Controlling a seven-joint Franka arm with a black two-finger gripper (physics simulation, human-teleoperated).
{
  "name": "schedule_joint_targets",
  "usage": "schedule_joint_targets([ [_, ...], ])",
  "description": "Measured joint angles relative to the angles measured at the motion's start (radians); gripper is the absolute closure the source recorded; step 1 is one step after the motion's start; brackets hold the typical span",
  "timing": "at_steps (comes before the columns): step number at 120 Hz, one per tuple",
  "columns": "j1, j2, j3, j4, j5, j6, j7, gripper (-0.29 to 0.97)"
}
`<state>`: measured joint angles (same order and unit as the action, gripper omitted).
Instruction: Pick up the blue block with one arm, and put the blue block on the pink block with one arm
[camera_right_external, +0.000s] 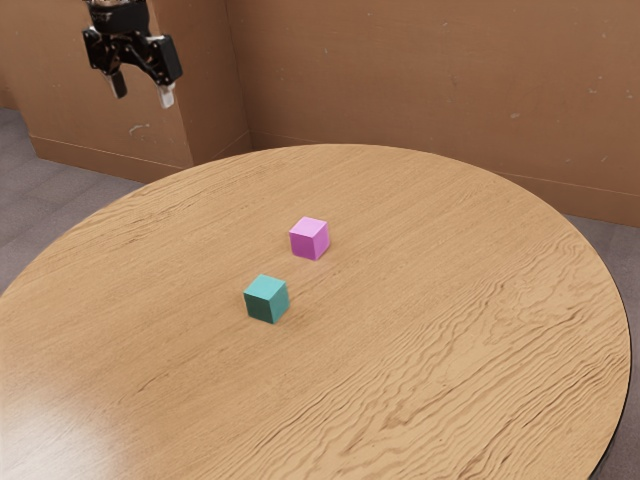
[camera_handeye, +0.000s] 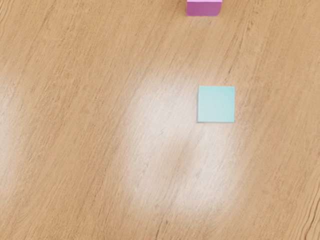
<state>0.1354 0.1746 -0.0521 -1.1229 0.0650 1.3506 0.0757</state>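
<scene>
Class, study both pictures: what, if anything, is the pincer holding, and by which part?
Nothing is held. The pincer hangs open and empty, high above the table; the teal block lies on it.

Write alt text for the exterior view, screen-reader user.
The black hand hangs open and empty, high at the exterior view's upper left. On the round wooden table, a blue block and a pink block sit apart near the middle, pink farther back.
</scene>
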Motion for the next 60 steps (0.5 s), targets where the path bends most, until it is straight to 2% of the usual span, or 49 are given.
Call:
schedule_joint_targets([
  [26, 0.000, -0.012, -0.002, -0.031, -0.002, 0.002, 0.002, 0.00],
  [39, -0.003, -0.176, -0.003, -0.385, -0.003, 0.094, 0.002, 0.00],
  [49, -0.009, -0.268, -0.001, -0.657, -0.003, 0.222, 0.002, 0.00],
  [60, 0.005, -0.283, 0.001, -0.777, -0.003, 0.341, 0.002, 0.00],
])
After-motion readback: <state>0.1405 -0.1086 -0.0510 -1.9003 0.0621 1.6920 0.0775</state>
